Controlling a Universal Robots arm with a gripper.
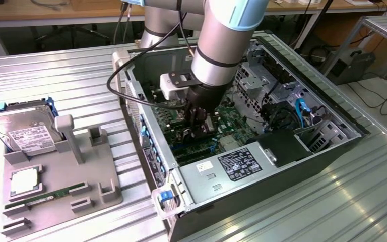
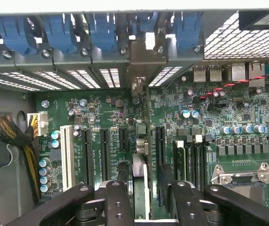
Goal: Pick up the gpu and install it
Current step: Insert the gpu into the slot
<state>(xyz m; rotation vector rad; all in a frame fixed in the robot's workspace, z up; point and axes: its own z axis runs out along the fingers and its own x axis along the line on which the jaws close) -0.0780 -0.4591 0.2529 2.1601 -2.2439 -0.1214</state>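
The arm has its gripper [image 1: 199,126] down inside the open computer case [image 1: 328,151], over the green motherboard [image 2: 209,122]. Between the two black fingers [image 2: 118,202] stands the gpu [image 2: 140,181], edge-on; they are part open around it, with a gap on both sides. Its metal end bracket [image 2: 143,61] sits among the rear slot openings under the blue clips [image 2: 101,33]. To my eye the pickup is not done yet and the card is about at its slot; whether it is fully seated I cannot tell.

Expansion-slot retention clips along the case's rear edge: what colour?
Blue plastic retention clips, clearest in the wrist view.
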